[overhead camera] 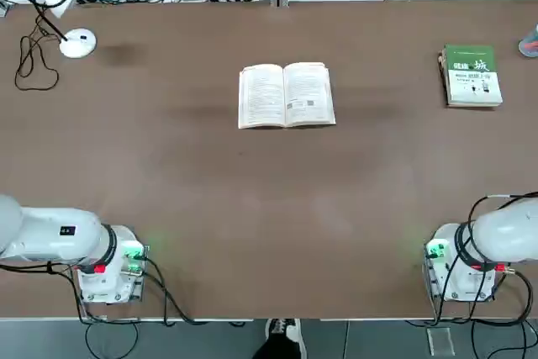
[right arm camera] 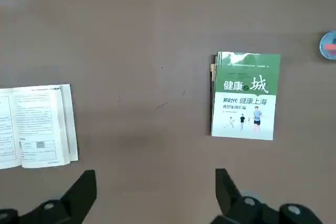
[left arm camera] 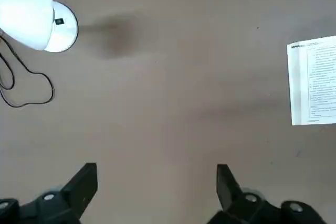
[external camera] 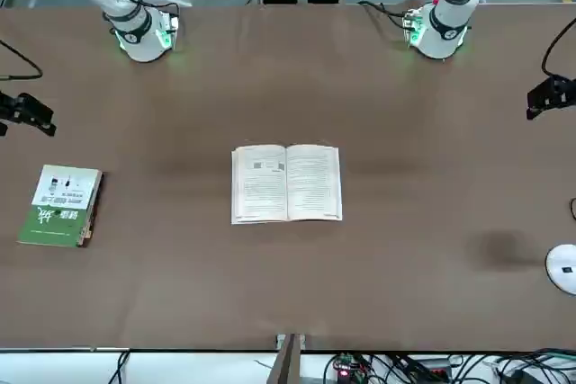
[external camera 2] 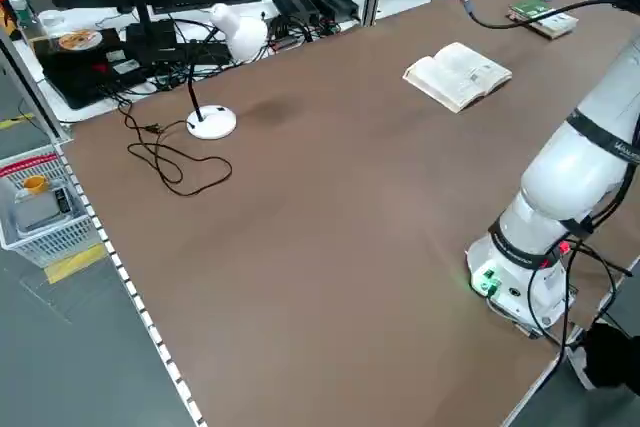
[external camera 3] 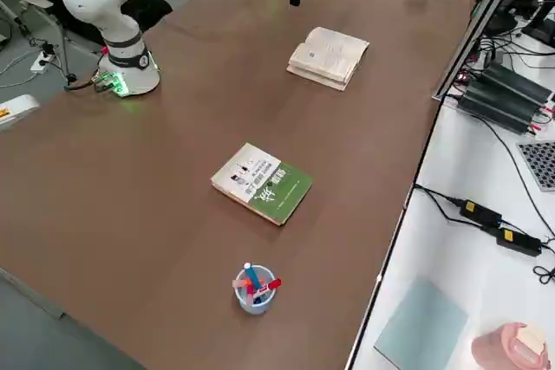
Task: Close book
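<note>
Book with cream text pages [overhead camera: 287, 96] is lying open on the brown worktop [overhead camera: 277, 208], spine running twelve to six; the black right hand [right arm camera: 156, 195], wide open and holding nothing, is facing it towards roughly ten o'clock (the black left hand [left arm camera: 157, 192], likewise spread and empty, is idling opposite).

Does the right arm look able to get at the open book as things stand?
Probably yes: the right gripper is open and empty, and nothing stands between it and the book.

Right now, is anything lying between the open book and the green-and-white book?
Nothing: the top view shows only bare brown table between the open book and the green-and-white book.
</note>
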Controlling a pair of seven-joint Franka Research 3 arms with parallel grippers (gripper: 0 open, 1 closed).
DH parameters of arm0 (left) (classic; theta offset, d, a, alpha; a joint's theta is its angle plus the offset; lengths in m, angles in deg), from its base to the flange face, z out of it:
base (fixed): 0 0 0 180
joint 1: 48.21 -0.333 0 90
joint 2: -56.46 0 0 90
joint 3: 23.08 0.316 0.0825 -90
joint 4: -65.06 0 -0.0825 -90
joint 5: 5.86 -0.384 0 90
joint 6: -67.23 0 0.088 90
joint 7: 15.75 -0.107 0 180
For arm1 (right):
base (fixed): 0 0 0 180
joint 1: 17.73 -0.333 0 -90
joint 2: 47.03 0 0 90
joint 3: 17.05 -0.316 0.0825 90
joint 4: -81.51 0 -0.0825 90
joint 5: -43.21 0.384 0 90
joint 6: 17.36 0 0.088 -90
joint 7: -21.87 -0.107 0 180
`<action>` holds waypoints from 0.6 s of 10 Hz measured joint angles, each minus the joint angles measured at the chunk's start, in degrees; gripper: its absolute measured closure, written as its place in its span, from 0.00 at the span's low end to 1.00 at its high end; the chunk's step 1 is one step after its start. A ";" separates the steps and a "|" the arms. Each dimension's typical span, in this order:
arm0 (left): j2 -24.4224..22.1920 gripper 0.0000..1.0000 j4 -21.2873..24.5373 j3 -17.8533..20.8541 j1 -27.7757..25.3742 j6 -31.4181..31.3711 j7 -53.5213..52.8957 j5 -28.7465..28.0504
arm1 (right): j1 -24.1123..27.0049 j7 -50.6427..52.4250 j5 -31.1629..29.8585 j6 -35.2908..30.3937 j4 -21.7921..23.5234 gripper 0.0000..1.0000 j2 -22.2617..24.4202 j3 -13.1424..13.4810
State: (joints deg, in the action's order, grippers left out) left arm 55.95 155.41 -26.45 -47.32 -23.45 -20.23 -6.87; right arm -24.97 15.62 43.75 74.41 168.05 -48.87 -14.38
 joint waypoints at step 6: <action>5.42 0.00 -5.05 -1.02 2.75 -0.18 -5.10 -0.05 | 0.00 -0.01 0.00 4.11 1.71 0.00 -0.25 0.01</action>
State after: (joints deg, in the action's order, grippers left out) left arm 61.36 150.36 -27.47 -44.57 -23.62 -25.33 -6.92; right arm -24.98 15.61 43.75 78.52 169.77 -49.12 -14.37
